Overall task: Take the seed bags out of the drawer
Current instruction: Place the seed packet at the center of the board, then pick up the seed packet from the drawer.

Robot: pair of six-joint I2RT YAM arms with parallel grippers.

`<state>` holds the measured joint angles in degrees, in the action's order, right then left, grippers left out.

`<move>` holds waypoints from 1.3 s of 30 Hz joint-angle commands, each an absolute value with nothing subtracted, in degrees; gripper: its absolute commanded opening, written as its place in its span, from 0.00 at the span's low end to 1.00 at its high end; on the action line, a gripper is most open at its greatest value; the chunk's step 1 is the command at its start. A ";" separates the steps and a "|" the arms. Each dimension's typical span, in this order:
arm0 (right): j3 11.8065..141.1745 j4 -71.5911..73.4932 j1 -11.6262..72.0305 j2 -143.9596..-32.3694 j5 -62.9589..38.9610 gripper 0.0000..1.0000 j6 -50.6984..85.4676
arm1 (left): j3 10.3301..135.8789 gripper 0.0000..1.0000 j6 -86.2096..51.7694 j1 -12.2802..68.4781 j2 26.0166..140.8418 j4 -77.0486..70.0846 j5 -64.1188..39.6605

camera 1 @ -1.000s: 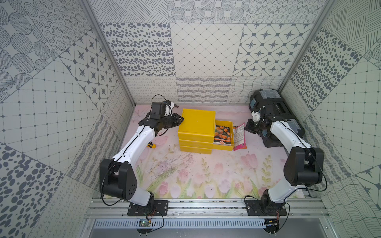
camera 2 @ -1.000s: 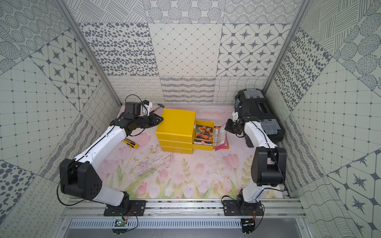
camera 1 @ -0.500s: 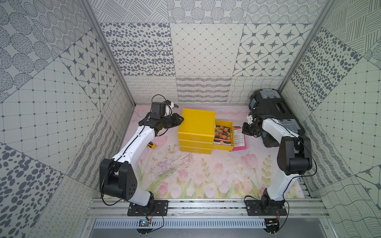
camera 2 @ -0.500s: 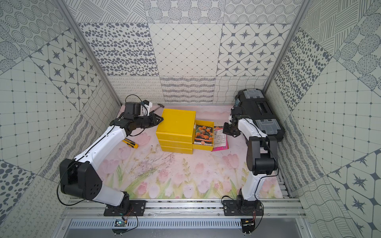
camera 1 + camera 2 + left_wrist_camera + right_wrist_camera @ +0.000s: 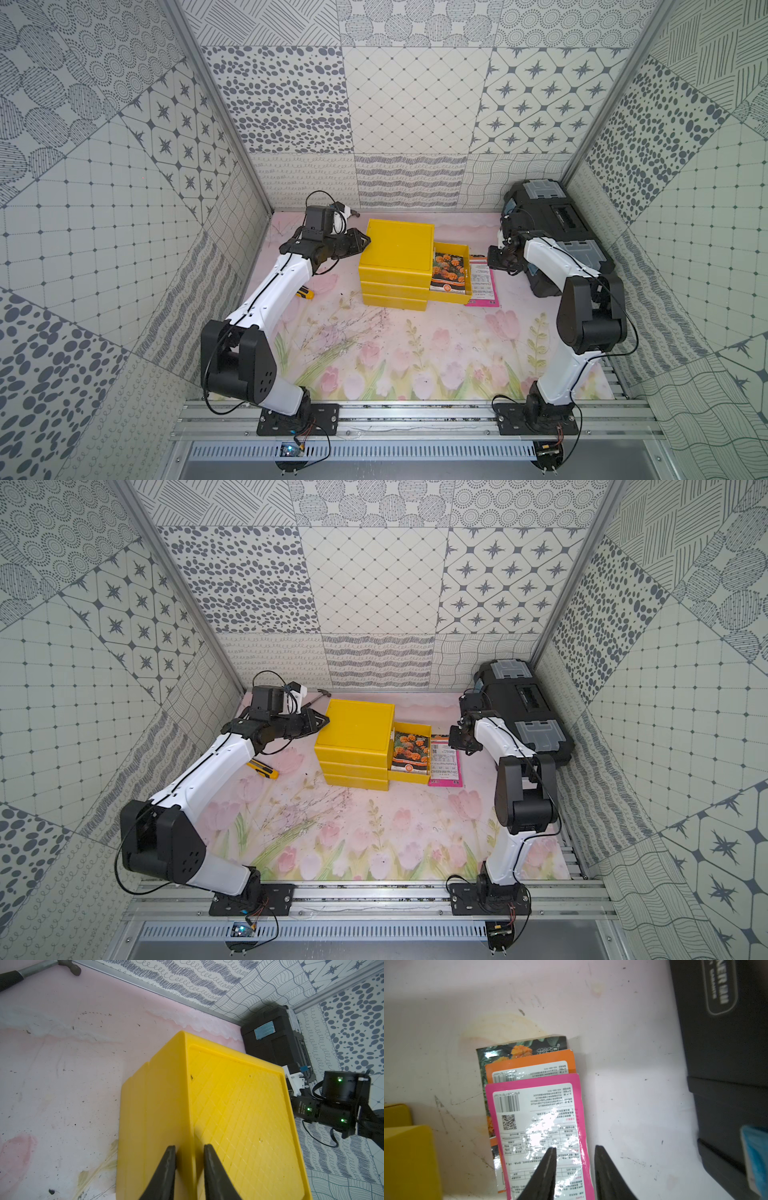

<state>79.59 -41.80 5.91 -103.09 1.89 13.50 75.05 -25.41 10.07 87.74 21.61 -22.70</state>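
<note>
The right tool (image 5: 574, 1148) hangs spread and empty over the pink seed bag (image 5: 537, 1118), which tops a pile on the surface (image 5: 415, 353) just right of the open drawer (image 5: 451, 296), likely the drop-off spot. An orange-flower seed bag (image 5: 448, 268) lies in the drawer. The left tool (image 5: 189, 1147) straddles the top left edge of the yellow cabinet (image 5: 239, 1115), probably to steady it. I cannot tell whether it clamps.

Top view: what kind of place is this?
Probably a robot test booth: a left arm and a right arm bolted to a metal rail, patterned wall panels on three sides, and a flower-printed mat as the floor.
</note>
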 commanded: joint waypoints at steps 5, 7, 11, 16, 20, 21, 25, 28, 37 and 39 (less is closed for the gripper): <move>79.18 -39.90 11.25 -93.10 0.00 0.31 15.31 | 74.16 0.26 -24.33 10.33 88.96 35.83 -22.15; 79.44 -39.99 12.82 -91.69 -0.45 0.29 15.55 | 74.14 0.26 -24.29 10.44 88.91 35.85 -22.07; 80.13 -40.33 15.64 -91.01 -2.45 0.23 15.97 | 74.16 0.26 -24.35 10.45 89.07 35.85 -22.14; 80.72 -40.09 20.34 -94.36 -4.05 0.12 16.79 | 74.09 0.26 -24.39 10.38 89.04 35.77 -21.98; 80.96 -39.04 23.03 -98.17 -4.03 0.05 17.86 | 74.09 0.26 -24.36 10.41 88.96 35.77 -22.07; 80.86 -38.41 23.35 -98.96 -4.49 0.04 18.30 | 74.04 0.26 -24.37 10.43 88.97 35.77 -22.07; 80.68 -36.62 23.98 -101.60 -5.79 0.02 19.74 | 74.09 0.26 -24.34 10.46 88.94 35.82 -22.00; 80.77 -35.95 24.51 -103.27 -6.39 0.02 20.04 | 74.07 0.26 -24.49 10.45 88.99 35.58 -22.18; 81.13 -33.57 26.60 -107.73 -10.20 0.01 21.88 | 74.00 0.26 -24.61 10.41 89.07 35.42 -22.40; 81.12 -32.13 26.72 -108.60 -13.69 0.01 23.13 | 74.00 0.26 -24.60 10.46 89.10 35.42 -22.43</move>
<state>80.99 -35.75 25.58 -105.49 -7.84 20.69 75.05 -25.45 10.07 87.74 21.50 -22.72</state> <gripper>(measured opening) 0.071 0.258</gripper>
